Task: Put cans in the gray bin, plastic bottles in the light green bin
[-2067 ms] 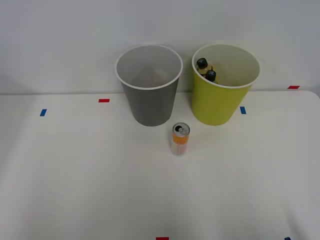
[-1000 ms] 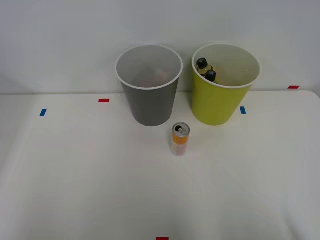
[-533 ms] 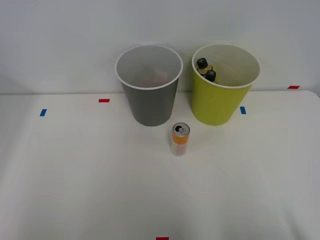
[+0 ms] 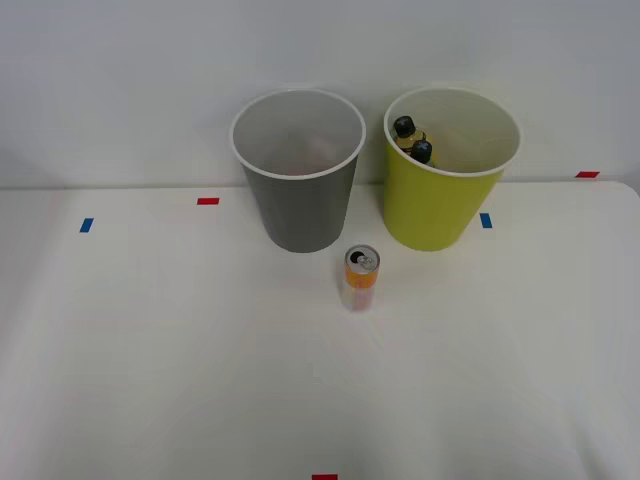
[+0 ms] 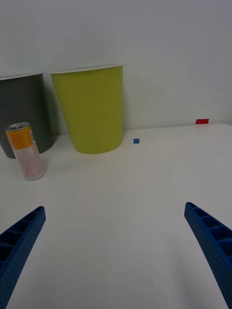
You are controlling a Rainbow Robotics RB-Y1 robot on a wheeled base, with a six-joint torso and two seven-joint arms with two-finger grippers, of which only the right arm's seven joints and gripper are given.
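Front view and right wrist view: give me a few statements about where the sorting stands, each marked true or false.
1. The can stands upright on the table. True.
2. Two plastic bottles sit in the light green bin. True.
3. The can is inside the gray bin. False: it stands on the table in front of the two bins.
4. The right tool is shut on the can. False: its fingers are spread wide and apart from the can.
5. The can lies on its side. False: its silver top faces up.
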